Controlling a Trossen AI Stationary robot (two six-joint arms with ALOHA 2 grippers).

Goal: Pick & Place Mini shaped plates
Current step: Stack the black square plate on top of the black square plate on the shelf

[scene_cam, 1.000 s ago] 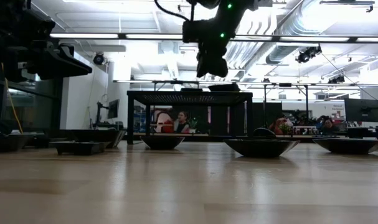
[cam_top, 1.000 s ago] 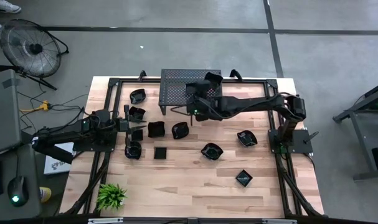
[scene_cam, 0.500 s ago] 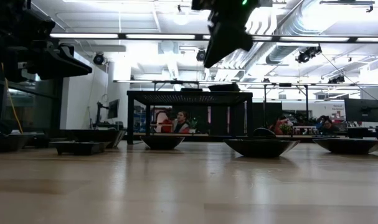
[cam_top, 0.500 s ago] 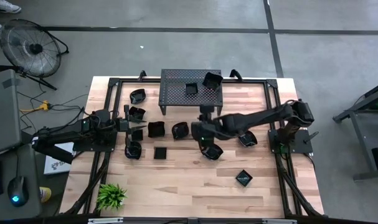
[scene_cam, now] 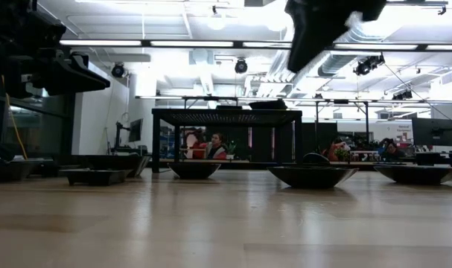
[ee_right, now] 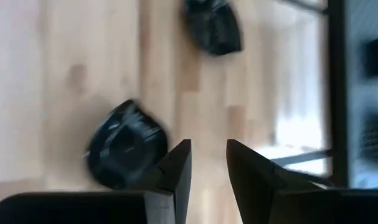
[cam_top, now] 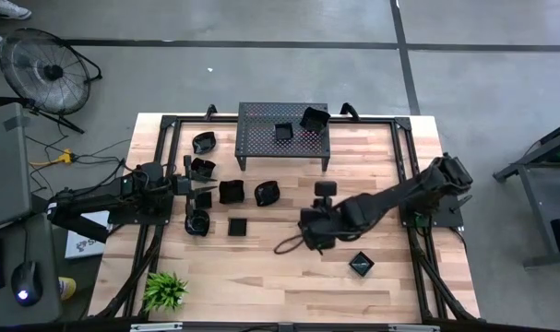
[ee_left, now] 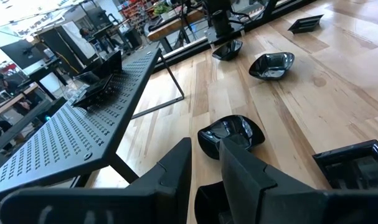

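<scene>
Several mini shaped plates, small glossy black dishes, lie on the wooden table, among them a round plate (cam_top: 267,192), square plates (cam_top: 231,192) (cam_top: 236,226) and a square plate (cam_top: 360,264) near the front. Two more plates (cam_top: 282,132) (cam_top: 315,117) sit on the perforated black stand (cam_top: 261,138). My right gripper (cam_top: 305,240) hangs open above the table's middle, slanting down, with nothing between its fingers (ee_right: 208,168); a lobed plate (ee_right: 123,152) lies just beside and below it. My left gripper (cam_top: 204,189) waits at the left, open by a narrow gap (ee_left: 205,168), holding nothing.
A small green plant (cam_top: 165,290) stands at the near left corner. The stand (scene_cam: 226,115) sits at the table's far side, with plates (scene_cam: 313,175) (scene_cam: 194,170) lying in front of it. The black frame rails (cam_top: 404,157) run along the table's sides. Bare wood lies at the near middle.
My right gripper has swung from above the stand toward the table's near edge, out over the middle of the table, rolling and tipping as it went; its fingers stay open. The small square plate it had covered on the stand now shows.
</scene>
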